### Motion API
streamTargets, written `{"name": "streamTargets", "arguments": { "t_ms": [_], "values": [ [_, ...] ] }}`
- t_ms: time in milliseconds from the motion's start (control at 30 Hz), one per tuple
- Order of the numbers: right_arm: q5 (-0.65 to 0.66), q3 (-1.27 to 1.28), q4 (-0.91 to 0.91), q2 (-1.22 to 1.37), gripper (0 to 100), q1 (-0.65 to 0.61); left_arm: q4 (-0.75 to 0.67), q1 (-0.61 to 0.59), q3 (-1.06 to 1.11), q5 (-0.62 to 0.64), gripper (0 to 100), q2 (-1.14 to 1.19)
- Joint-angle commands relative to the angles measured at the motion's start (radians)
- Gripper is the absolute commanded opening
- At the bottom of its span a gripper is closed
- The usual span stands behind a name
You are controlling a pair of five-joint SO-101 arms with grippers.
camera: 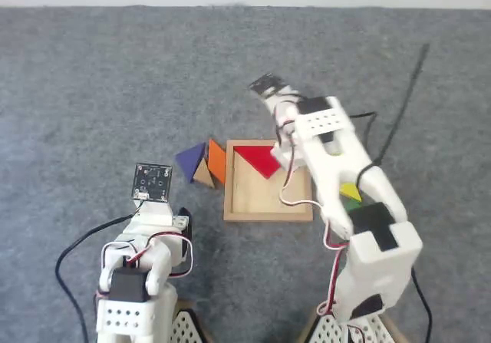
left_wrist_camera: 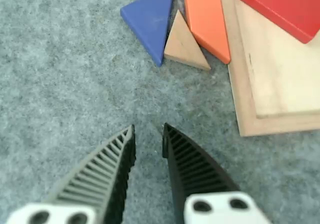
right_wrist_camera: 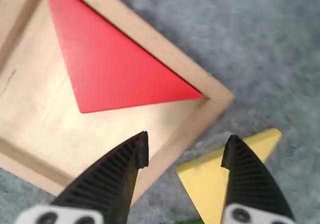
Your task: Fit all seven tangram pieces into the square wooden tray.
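The square wooden tray (camera: pixel 268 213) lies mid-table with a large red triangle (camera: pixel 258 159) inside against its far edge. Just outside its left side sit a blue triangle (camera: pixel 190 159), a tan triangle (camera: pixel 203 176) and an orange parallelogram (camera: pixel 217 161), all touching. A yellow triangle (camera: pixel 350 191) and a green piece (camera: pixel 353 203) lie right of the tray, partly under the right arm (camera: pixel 330 151). My right gripper (right_wrist_camera: pixel 186 140) hangs open over the tray's (right_wrist_camera: pixel 210 111) far right corner, with the yellow triangle (right_wrist_camera: pixel 212 176) beside one finger. My left gripper (left_wrist_camera: pixel 148 131) is mostly closed and holds nothing, on the near side of the blue triangle (left_wrist_camera: pixel 150 18).
Grey carpet-like cloth covers the table, with wide bare stretches at the left and far side. The arm bases and their cables stand at the near edge. A black cable runs off to the far right.
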Motion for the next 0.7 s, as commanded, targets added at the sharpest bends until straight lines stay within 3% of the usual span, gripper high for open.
{"name": "streamTargets", "arguments": {
  "t_ms": [0,267,667],
  "values": [
    [-0.015,0.052,-0.007,-0.091,24.1,0.018,0.006,0.003,-0.013,-0.005,9,-0.02],
    [-0.023,0.218,-0.142,-0.09,24.1,0.025,0.006,0.003,-0.013,-0.005,9,-0.02],
    [0.052,0.219,-0.142,-0.101,24.1,0.226,0.006,0.003,-0.013,-0.005,9,-0.02]
  ]
}}
